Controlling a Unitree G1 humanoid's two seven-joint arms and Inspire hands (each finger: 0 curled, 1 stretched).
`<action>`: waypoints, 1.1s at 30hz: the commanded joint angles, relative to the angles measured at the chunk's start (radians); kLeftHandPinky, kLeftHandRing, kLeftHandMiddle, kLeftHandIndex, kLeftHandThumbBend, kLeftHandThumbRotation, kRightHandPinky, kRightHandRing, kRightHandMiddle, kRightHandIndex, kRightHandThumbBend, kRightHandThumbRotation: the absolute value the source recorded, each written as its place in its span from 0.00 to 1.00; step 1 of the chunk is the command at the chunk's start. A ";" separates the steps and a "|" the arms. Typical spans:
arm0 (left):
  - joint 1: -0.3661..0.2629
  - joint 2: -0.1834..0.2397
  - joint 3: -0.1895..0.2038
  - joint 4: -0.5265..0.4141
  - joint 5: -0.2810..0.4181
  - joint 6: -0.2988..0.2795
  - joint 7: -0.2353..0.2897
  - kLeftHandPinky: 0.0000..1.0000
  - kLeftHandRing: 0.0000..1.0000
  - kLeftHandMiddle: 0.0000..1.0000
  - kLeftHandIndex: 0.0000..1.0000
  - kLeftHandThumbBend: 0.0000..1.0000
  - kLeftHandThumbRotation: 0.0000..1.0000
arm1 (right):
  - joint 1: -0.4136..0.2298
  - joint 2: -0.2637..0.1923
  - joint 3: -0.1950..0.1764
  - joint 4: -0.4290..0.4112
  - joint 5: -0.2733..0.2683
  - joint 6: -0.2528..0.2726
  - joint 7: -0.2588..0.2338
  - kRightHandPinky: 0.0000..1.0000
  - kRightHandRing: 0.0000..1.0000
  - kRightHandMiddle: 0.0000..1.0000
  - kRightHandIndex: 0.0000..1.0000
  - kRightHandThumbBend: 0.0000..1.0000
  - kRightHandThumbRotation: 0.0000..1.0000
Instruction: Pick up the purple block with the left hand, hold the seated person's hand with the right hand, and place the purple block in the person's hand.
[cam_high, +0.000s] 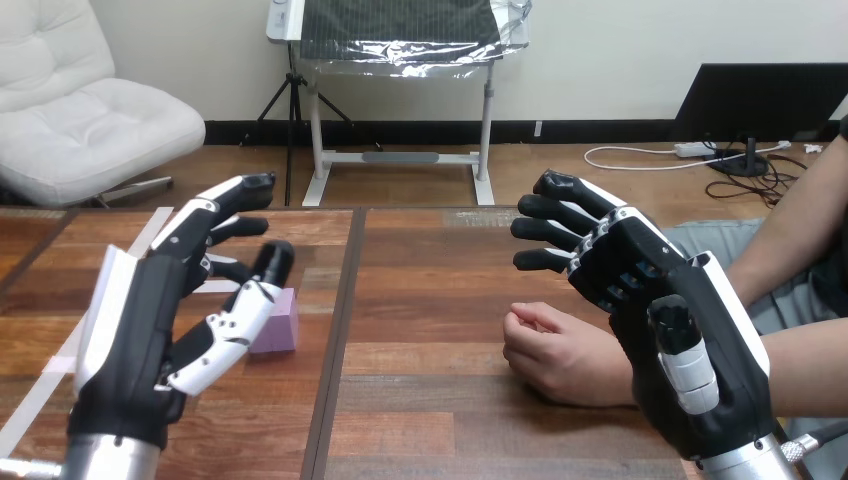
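Purple cube-shaped block (280, 325) sits on the wooden tabletop (430, 290) at nine o'clock, not yet grasped. The left hand (140, 305) is beside it, fingers apart. At four o'clock the right hand (655, 295), fingers also apart, is next to the person's hand (560, 355), holding nothing. By my judgement every step remains.
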 joint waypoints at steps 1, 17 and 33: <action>-0.084 0.042 0.001 0.041 0.033 0.009 -0.003 0.59 0.77 0.82 0.80 0.42 0.51 | -0.061 0.002 -0.006 0.002 -0.003 -0.007 -0.005 0.73 0.80 0.82 0.84 0.93 0.82; -0.178 0.105 -0.004 0.163 0.095 0.039 -0.006 0.91 0.84 0.86 0.83 0.51 0.43 | -0.061 0.002 -0.008 0.004 -0.003 -0.005 -0.006 0.72 0.80 0.82 0.84 0.93 0.81; -0.298 0.158 -0.016 0.301 0.169 0.064 0.013 0.83 0.82 0.86 0.83 0.52 0.42 | -0.061 0.000 -0.014 0.007 -0.006 -0.009 -0.007 0.72 0.81 0.82 0.84 0.93 0.82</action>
